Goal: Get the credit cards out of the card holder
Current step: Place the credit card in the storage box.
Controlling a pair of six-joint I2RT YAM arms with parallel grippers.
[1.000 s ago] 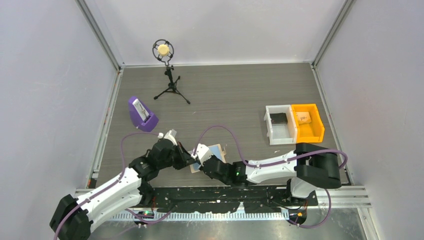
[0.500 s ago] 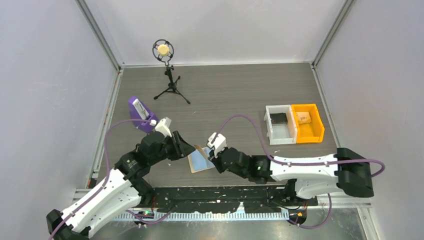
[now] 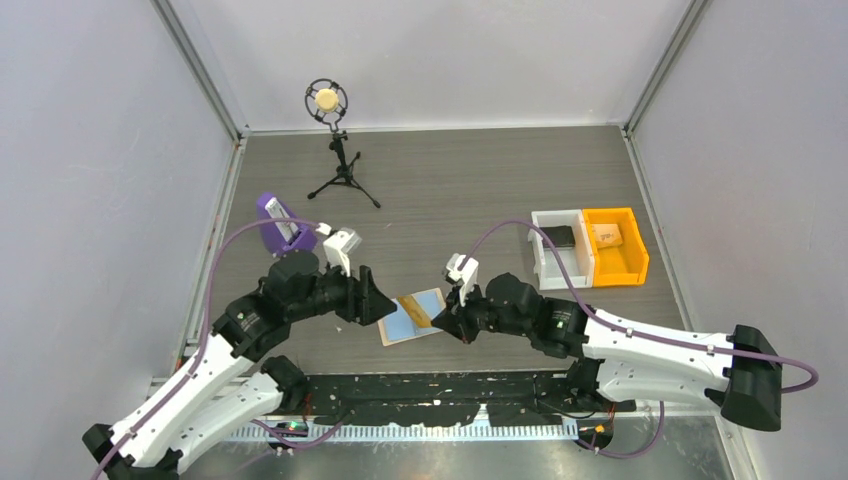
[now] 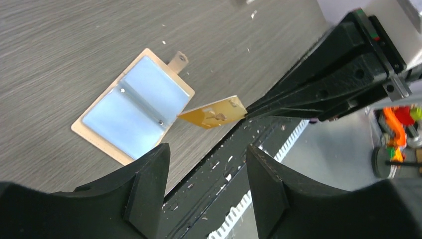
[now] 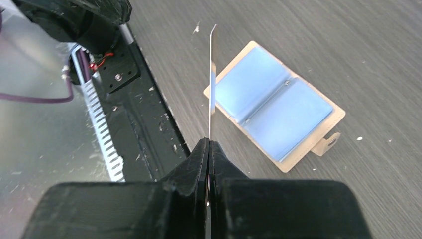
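The card holder lies open flat on the table near its front edge, light blue inside with a tan rim and snap tab. One orange-yellow credit card hangs just above the holder, free of its pockets, with my right gripper shut on one end. The right wrist view shows that card edge-on, rising from the closed fingertips. In the left wrist view the card is held just past the holder's right edge. My left gripper stands open and empty just left of the holder.
A purple wedge stand sits at the left, and a microphone on a tripod at the back. A white bin and an orange bin stand at the right. The black rail runs along the near edge.
My left gripper has opened and risen. My right gripper has pulled back to the right with the orange-yellow card, which has come out of the holder.
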